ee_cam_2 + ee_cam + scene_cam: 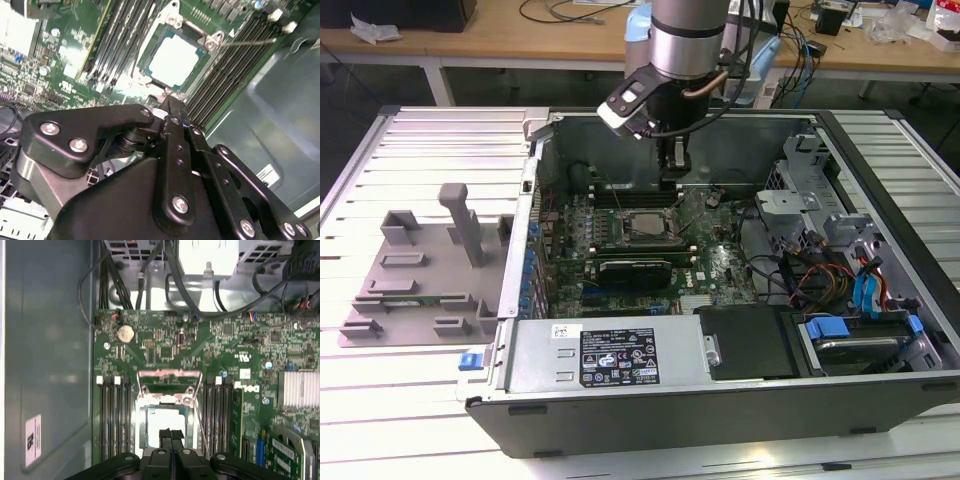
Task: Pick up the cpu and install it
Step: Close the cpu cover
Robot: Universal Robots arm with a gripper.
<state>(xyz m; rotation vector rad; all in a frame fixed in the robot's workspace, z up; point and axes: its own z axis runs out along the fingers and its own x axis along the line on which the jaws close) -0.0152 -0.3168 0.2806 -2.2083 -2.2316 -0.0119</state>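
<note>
Cpu (164,421) sits in the socket (141,429) between memory slots (115,425), with closed, empty jaws close above.

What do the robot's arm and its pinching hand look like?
The arm is a round silver tube with a black wrist. A white-and-black box sits on it, and a coppery cable curls beside. The gripper is black, jointed bars with shiny silver screws.

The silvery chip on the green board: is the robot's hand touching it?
Apart. In the second wrist view the whole top of the cpu shows bare, and the hand ends short of it.
</note>
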